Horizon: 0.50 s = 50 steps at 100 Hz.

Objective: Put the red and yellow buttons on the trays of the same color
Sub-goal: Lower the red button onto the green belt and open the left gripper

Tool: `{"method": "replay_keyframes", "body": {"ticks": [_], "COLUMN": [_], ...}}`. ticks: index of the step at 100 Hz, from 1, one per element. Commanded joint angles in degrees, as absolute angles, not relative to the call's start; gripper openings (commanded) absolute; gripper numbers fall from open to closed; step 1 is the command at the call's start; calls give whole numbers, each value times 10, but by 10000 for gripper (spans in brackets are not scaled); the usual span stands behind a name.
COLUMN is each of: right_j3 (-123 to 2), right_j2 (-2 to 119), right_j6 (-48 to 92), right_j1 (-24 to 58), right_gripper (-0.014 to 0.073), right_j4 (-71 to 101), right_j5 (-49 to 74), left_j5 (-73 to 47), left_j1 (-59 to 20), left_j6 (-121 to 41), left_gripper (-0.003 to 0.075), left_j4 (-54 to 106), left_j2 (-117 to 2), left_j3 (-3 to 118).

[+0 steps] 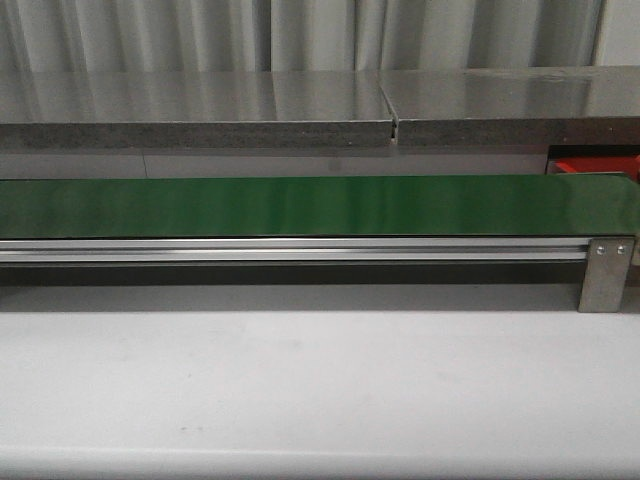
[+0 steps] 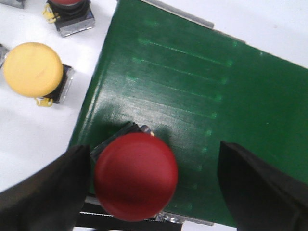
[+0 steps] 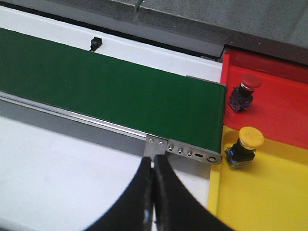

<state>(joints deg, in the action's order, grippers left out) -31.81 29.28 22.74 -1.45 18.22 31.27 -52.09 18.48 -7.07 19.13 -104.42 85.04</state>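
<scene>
From my station, the left gripper (image 2: 151,185) stands wide open, its two dark fingers (image 2: 45,190) straddling a red button (image 2: 135,175) that sits on the end of the green conveyor belt (image 2: 192,96); the jaws flank the cap without touching it, which I judge to be either a release onto the belt or the approach for a pick, and I cannot tell which. The belt appears to be the transfer path, since the left arm works at one end and the trays lie at the other. On the white table beside that end wait a yellow button (image 2: 32,69) and a second red button (image 2: 69,10), partly cut off by the frame edge. The right gripper (image 3: 154,192) is fully closed on nothing, hovering near the belt's far end bracket, apparently on standby. There, the red tray (image 3: 279,91) already holds a small red button (image 3: 244,90) and the yellow tray (image 3: 269,197) a small yellow button (image 3: 245,146), both upright. The front view shows the belt bare along its visible length.
</scene>
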Motion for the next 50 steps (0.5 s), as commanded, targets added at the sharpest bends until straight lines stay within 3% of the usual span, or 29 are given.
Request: {"method": "replay_keyframes", "body": {"ticks": [1, 50], "right_j3": [-333, -333], "right_j2": [293, 293], "right_j6": [227, 227], "right_j1": [-15, -15], "right_gripper": [-74, -74], "right_j4": [189, 189], "right_j5": [270, 270], "left_j5": [-505, -475], "left_j1": [181, 218], "left_j6": [-80, -68], "left_gripper": [554, 554], "left_j4": [219, 205], "left_j2": [-997, -961], "left_j3": [869, 869]}}
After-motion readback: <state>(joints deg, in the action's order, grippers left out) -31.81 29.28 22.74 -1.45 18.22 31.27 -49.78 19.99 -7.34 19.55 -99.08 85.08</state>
